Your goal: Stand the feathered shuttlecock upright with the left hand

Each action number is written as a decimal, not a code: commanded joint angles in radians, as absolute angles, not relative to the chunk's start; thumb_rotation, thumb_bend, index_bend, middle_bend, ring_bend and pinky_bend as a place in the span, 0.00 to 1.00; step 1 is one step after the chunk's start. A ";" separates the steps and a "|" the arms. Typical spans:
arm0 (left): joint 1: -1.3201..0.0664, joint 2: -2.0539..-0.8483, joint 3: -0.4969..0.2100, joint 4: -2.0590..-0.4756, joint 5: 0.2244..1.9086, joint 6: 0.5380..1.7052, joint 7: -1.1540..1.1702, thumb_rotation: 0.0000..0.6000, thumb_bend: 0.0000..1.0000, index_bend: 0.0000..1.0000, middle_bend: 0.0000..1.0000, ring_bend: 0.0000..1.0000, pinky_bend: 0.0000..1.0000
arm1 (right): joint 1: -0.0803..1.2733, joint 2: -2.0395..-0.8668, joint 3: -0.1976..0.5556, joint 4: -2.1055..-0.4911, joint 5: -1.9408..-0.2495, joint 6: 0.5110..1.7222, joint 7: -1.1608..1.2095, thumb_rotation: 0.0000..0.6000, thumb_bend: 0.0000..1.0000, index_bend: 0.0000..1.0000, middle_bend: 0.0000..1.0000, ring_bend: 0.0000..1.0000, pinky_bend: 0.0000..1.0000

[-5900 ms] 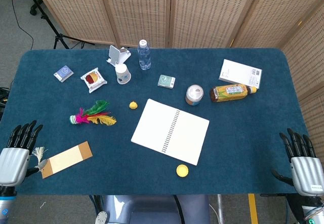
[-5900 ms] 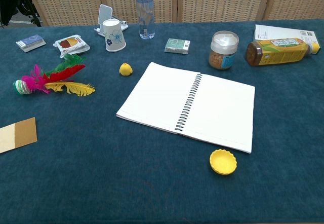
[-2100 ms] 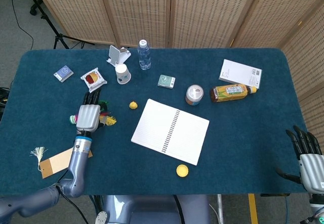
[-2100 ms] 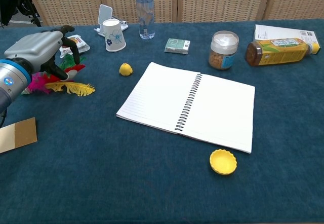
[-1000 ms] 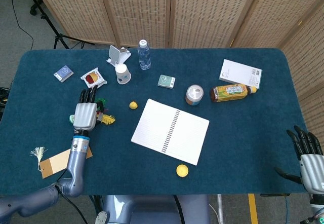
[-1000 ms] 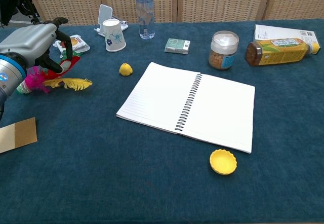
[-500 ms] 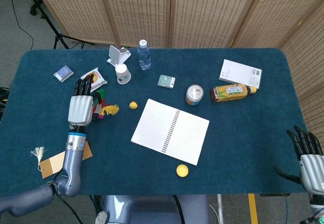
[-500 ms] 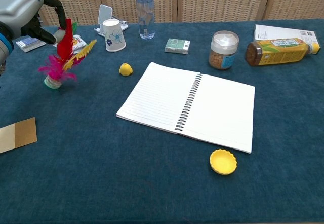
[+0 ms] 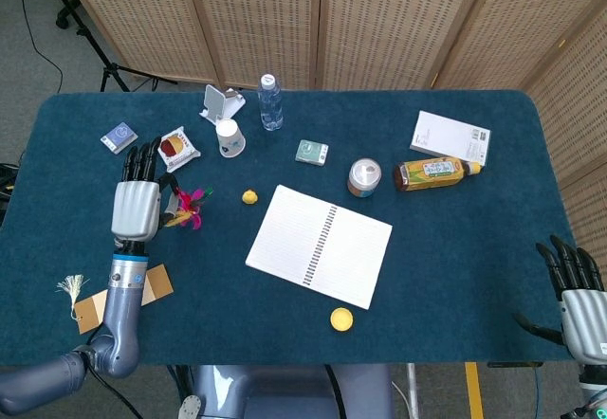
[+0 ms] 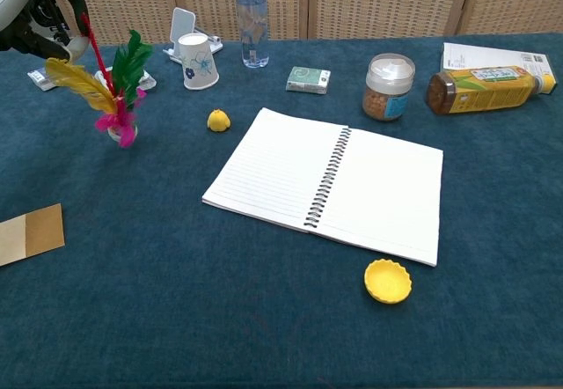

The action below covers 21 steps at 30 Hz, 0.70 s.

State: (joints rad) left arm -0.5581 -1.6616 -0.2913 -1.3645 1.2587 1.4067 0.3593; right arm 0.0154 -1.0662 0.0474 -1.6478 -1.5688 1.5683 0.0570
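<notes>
The feathered shuttlecock [image 10: 117,99] is held upright over the blue table at the left, its pink base close to the cloth and its red, yellow and green feathers pointing up. In the head view the shuttlecock [image 9: 188,208] shows just right of my left hand [image 9: 135,207]. My left hand [image 10: 33,12] is above and left of it at the frame's corner, pinching the tip of the red feather. My right hand [image 9: 579,307] hangs beyond the table's near right corner, fingers spread and holding nothing.
An open spiral notebook [image 10: 330,182] lies mid-table with a yellow cap [image 10: 388,281] in front. A small yellow lump [image 10: 218,121], paper cup [image 10: 198,62], water bottle [image 10: 251,17], snack pack [image 9: 175,148], jar [image 10: 388,86] and lying tea bottle [image 10: 484,88] stand behind. A brown tag [image 10: 29,234] lies near left.
My left hand has risen and drawn left with the feathers, tipping the shuttlecock from lying flat to upright. The right hand has not moved.
</notes>
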 commanded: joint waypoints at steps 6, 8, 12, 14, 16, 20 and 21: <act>-0.502 -1.650 -0.240 -1.342 1.258 1.415 0.328 1.00 0.44 0.69 0.00 0.00 0.00 | 0.013 -1.068 0.047 -1.649 -1.572 1.573 0.050 1.00 0.00 0.00 0.00 0.00 0.00; -0.495 -1.648 -0.239 -1.334 1.253 1.412 0.315 1.00 0.44 0.69 0.00 0.00 0.00 | 0.013 -1.069 0.045 -1.649 -1.573 1.572 0.045 1.00 0.00 0.00 0.00 0.00 0.00; -0.482 -1.641 -0.242 -1.314 1.255 1.420 0.294 1.00 0.43 0.69 0.00 0.00 0.00 | 0.017 -1.075 0.044 -1.648 -1.574 1.565 0.030 1.00 0.00 0.00 0.00 0.00 0.00; -0.481 -1.638 -0.245 -1.309 1.256 1.420 0.286 1.00 0.43 0.69 0.00 0.00 0.00 | 0.018 -1.078 0.045 -1.647 -1.572 1.562 0.025 1.00 0.00 0.00 0.00 0.00 0.00; -0.479 -1.637 -0.251 -1.303 1.258 1.425 0.279 1.00 0.42 0.69 0.00 0.00 0.00 | 0.019 -1.080 0.045 -1.646 -1.572 1.560 0.020 1.00 0.00 0.00 0.00 0.00 0.00; -0.477 -1.636 -0.262 -1.291 1.260 1.431 0.267 1.00 0.40 0.67 0.00 0.00 0.00 | 0.021 -1.086 0.046 -1.643 -1.571 1.558 0.013 1.00 0.00 0.00 0.00 0.00 0.00; -0.476 -1.637 -0.264 -1.291 1.260 1.433 0.265 1.00 0.39 0.64 0.00 0.00 0.00 | 0.022 -1.087 0.047 -1.641 -1.572 1.559 0.012 1.00 0.00 0.00 0.00 0.00 0.00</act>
State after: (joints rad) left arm -0.4769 -1.6367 -0.2626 -1.2914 1.2600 1.4322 0.2661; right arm 0.0215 -1.0869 0.0463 -1.6416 -1.5715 1.5587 0.0127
